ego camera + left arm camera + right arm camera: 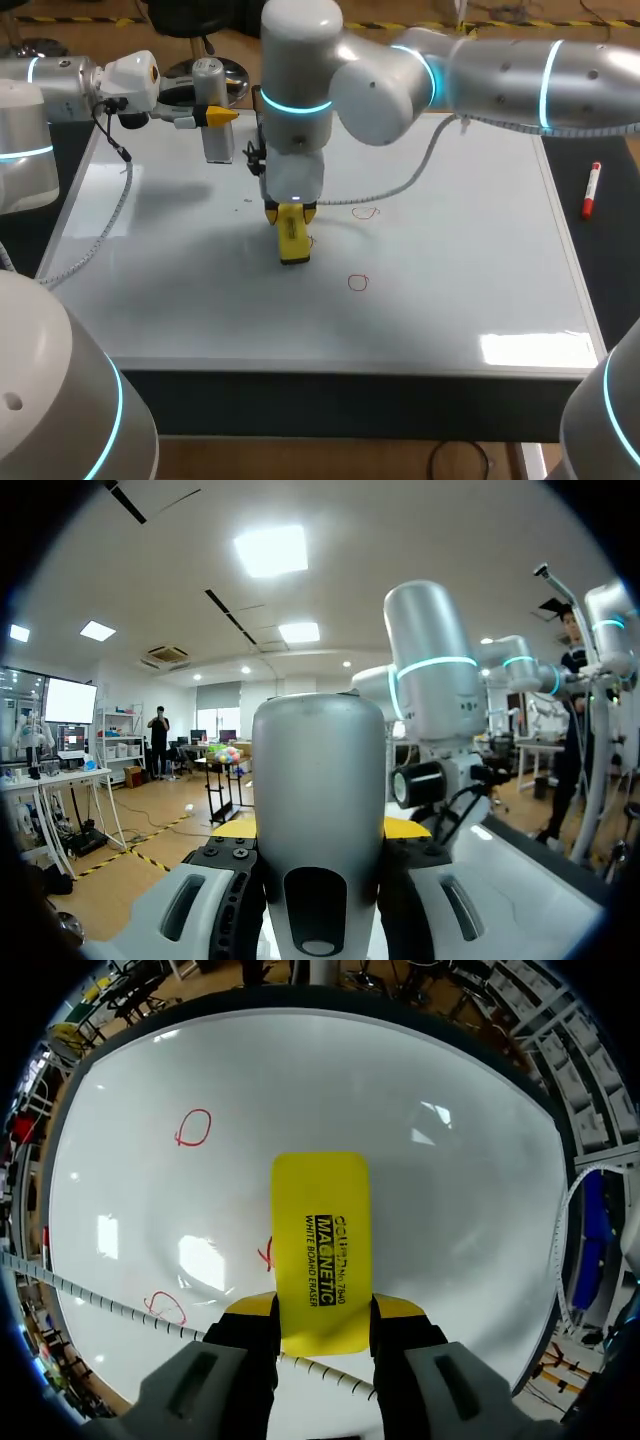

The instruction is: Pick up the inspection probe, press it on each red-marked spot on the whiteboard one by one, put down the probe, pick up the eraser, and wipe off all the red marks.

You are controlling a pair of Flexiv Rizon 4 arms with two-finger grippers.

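- Our right claw [322, 1310] pinches the yellow eraser [320, 1240] from both sides. It is open just as wide as the eraser.
- The eraser sticks out ahead of this claw, and its far end looks to touch the board [450, 1190].
- One red mark [265, 1253] peeks out from beside the eraser, close to a finger of the claw.
- A second red mark [193, 1128] is ahead of the claw and off to one side.
- A third red mark [165, 1307] is beside the claw, a little apart.
- Our left claw [218, 117] is squeezed on the silver probe [217, 143]. It holds the probe upright at the board's far edge, well apart from the right claw.
- A red pen [591, 190] lies off the board, far from both claws.
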